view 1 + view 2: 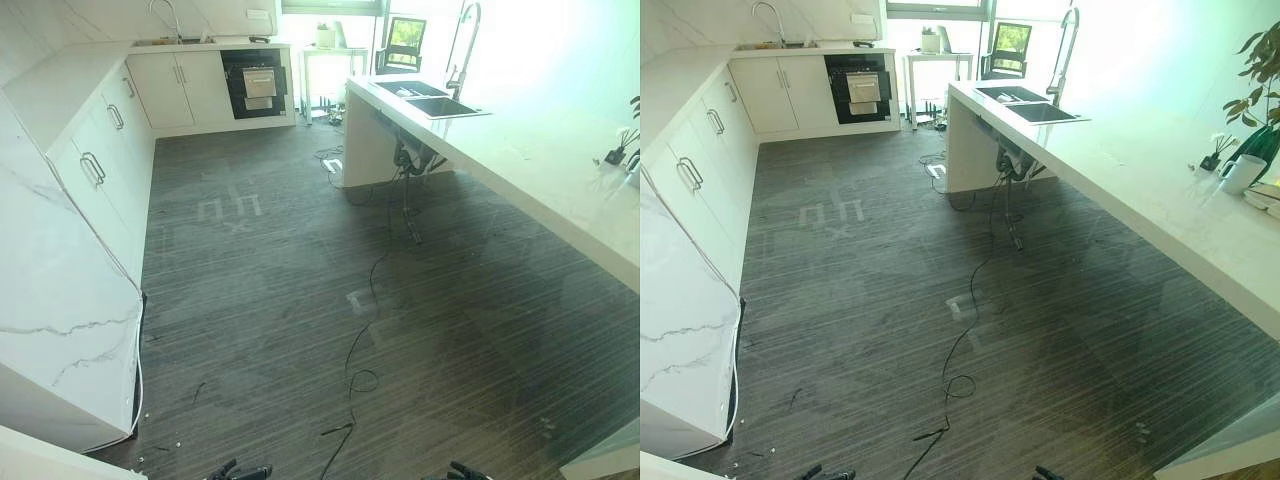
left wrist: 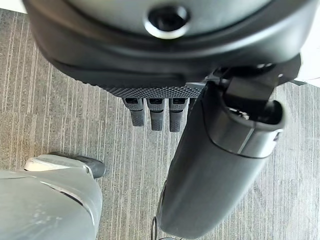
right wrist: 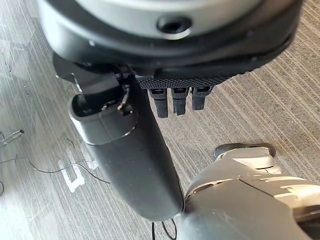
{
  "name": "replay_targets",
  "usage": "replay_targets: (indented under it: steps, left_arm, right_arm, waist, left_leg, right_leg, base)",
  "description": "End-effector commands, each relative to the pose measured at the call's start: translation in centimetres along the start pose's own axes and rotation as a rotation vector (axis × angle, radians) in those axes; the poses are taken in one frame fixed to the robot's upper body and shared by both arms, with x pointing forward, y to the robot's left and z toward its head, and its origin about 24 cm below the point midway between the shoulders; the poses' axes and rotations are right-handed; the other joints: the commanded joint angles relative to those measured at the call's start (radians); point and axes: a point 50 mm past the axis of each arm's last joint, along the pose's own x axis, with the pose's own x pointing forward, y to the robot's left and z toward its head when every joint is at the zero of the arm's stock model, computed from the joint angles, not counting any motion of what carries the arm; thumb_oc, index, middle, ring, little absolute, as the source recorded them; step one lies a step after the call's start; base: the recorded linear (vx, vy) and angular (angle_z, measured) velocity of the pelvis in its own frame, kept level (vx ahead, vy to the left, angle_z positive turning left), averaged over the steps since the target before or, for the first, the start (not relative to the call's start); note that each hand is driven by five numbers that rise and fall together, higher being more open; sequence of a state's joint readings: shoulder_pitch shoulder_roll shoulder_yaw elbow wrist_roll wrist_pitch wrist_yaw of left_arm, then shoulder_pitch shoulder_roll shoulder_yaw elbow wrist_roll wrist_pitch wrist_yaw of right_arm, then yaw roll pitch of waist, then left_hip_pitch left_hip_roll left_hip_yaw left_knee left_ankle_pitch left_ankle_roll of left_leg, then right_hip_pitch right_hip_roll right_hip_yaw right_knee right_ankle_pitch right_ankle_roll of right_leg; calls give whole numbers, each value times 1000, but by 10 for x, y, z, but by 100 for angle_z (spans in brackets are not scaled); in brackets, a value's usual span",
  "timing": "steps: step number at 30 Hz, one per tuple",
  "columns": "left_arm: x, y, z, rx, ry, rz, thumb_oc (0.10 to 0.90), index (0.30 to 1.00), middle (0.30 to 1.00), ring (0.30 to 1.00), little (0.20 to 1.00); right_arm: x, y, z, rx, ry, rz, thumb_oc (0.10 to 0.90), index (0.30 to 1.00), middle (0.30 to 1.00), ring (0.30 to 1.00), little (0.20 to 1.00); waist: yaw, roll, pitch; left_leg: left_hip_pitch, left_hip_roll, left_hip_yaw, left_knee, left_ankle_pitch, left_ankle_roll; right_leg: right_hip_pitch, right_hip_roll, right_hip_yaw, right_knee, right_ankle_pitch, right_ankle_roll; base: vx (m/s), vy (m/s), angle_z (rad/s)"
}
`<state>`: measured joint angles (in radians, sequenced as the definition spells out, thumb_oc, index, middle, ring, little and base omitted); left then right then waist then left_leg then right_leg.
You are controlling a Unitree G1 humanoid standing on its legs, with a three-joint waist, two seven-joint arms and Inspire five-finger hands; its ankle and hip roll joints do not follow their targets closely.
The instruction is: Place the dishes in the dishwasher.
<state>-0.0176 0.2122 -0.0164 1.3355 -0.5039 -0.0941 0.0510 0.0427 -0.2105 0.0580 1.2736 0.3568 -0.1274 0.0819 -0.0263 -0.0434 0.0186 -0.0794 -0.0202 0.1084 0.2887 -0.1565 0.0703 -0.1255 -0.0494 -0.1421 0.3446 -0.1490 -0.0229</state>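
You are facing a kitchen with a dark striped floor [image 1: 270,300]. White marble-look cabinets [image 1: 95,170] run along the left to the far wall. A long white worktop [image 1: 1160,200] stands on the right, with a sink [image 1: 1025,103] and tall tap [image 1: 1065,45] at its far end. Strong daylight enters through the far window [image 1: 935,8]. A potted plant [image 1: 1262,90] stands at far right.

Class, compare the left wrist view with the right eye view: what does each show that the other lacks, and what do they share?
Left wrist view: the left hand close up, fingers relaxed, holding nothing. Right eye view: the island counter with its sink and a white mug, plus a dark built-in appliance. Shared: the dark striped floor.
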Motion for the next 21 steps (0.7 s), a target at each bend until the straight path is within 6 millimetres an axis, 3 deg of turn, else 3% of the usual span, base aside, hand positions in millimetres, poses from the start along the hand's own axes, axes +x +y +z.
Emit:
replay_targets:
  steps: [1,21]
  left_arm:
    - [1,-3,17,13,-83,-23,800,900,900,900,900]
    - [1,-2,14,26,-74,-19,800,900,900,900,900]
  right_arm:
    - [2,-15,25,-4,-74,-38,800,900,900,900,900]
    - [3,-15,27,-25,-69,-42,800,900,900,900,900]
  waist:
    - [-5,19,-8]
    - [2,26,-7]
  left_leg:
    - [21,79,21,11,-92,-86]
    - [20,76,16,11,-91,-85]
  right_leg:
    - [52,-53,-5,-45,-26,105]
    - [55,-57,-17,-45,-28,104]
  base:
    - [0,0,0]
    - [0,0,0]
